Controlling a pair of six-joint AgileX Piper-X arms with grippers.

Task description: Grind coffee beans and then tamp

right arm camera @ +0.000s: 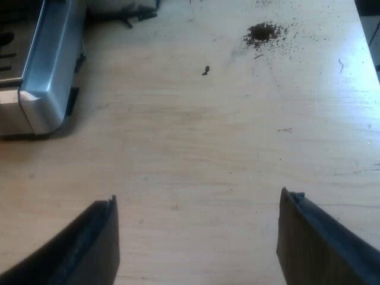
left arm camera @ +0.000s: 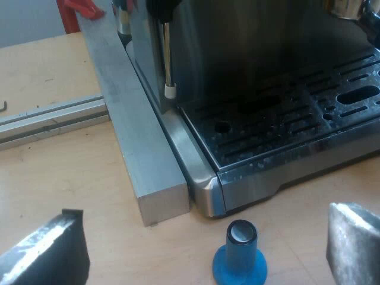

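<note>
The left gripper (left arm camera: pixel 205 212) is hanging low over the wooden table (left arm camera: pixel 53 178), its two fingers (left arm camera: pixel 50 249) spread wide and gripping nothing. The blue tamper (left arm camera: pixel 240 255) is standing upright on the table between them, touching neither finger. The tamper is sitting just in front of the rounded corner of the espresso machine (left arm camera: pixel 249 53), close to the drip tray (left arm camera: pixel 297 119) but apart from it, with its pale, shiny top facing up. A steam wand (left arm camera: pixel 167 59) with a white tip is hanging down at the edge of the tray's grille. A square aluminium bar (left arm camera: pixel 136 160) is lying flush along the machine's side, and a flat rail (left arm camera: pixel 47 116) is running off from it across the table. The right gripper (right arm camera: pixel 199 198) is hovering over bare wood, its fingers (right arm camera: pixel 89 243) also wide apart and holding nothing. A corner of the espresso machine (right arm camera: pixel 41 71) is showing beyond one finger. Farther off, a small heap of coffee grounds (right arm camera: pixel 261 32) is lying spilled on the table with loose specks scattered round it, and one dark fleck (right arm camera: pixel 205 70) is lying between the heap and the machine.
</note>
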